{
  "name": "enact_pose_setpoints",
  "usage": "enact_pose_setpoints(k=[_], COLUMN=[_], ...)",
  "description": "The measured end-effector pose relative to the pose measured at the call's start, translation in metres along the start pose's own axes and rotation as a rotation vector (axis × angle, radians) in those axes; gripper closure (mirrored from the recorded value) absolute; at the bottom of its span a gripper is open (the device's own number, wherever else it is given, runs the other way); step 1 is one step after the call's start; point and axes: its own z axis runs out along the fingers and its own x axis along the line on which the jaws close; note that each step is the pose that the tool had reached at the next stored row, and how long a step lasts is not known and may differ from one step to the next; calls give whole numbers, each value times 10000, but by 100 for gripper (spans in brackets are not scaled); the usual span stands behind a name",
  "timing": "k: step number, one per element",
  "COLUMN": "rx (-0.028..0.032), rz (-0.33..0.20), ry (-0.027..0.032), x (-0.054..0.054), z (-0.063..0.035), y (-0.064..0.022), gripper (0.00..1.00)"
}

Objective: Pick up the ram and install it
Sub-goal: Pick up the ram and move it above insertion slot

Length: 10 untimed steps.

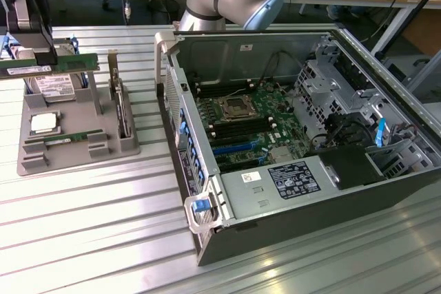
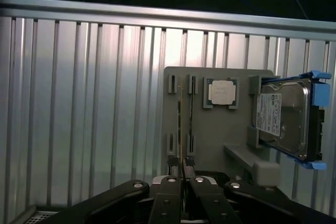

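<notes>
gripper [image 2: 181, 170] pressed together, pinching the ram [image 1: 65, 65] | ram held above gray tray [image 1: 103, 144], the exterior view's left | risk: thin edge-grip may let it tilt or slip, missing the memory slots [image 1: 238, 129] in the computer case [image 1: 310, 218]

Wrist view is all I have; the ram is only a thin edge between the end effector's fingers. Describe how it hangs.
Observer: The end effector holds the ram by its upper edge; the green stick lies level over the grey tray.
Operator: Locate the computer.
Observer: The open computer case lies to the exterior view's right of the tray, apart from it, with its motherboard facing up.
</notes>
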Motion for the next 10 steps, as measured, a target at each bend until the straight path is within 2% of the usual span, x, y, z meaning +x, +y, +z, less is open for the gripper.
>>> enact_pose_setpoints(k=[10], rx=[0], rz=[1], ry=[0], x=[8], z=[-6], y=[-122], gripper=[88])
